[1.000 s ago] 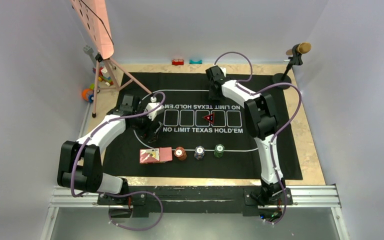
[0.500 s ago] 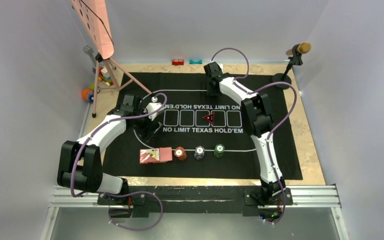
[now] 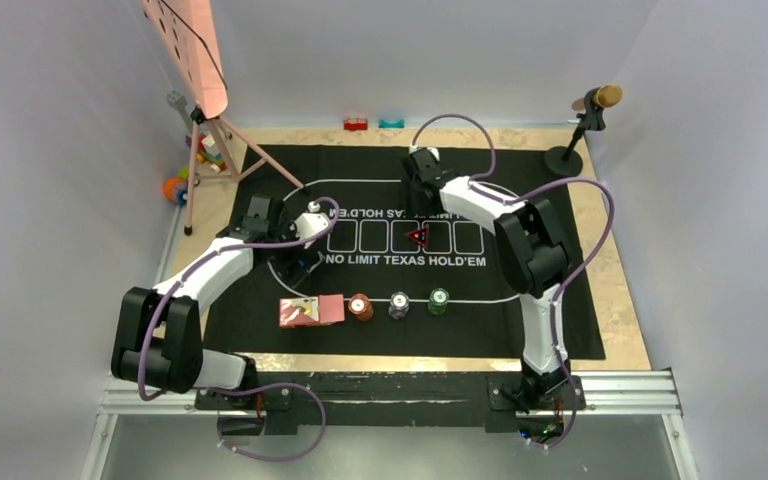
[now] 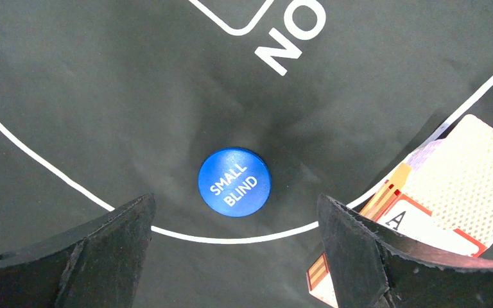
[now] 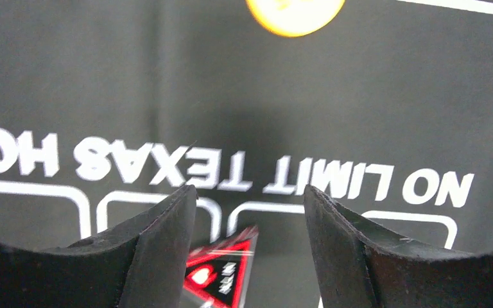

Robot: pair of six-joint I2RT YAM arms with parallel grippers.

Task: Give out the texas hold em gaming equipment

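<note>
Over the black printed mat (image 3: 560, 300) my right tool (image 5: 249, 196) has drawn back, jaws now apart and empty. The round orange button disc (image 5: 294, 13) lies released near the mat's far side, so I judge it delivered. My left tool (image 4: 234, 200) gapes above the round blue "SMALL BLIND" disc (image 4: 234, 182) at the mat's left.

The left arm (image 3: 210, 268) and right arm (image 3: 538, 310) were built of glossy white tubular links joined by bulky black joint housings (image 3: 525, 245). A thin lilac cable (image 3: 146, 338) looped loosely along the left, and another (image 3: 608, 222) arced beside the right. Black base blocks (image 3: 520, 392) anchored both. Each wrist carried matte black, wedge-shaped fingers (image 4: 90, 256) with rough, slightly frayed edges.
</note>
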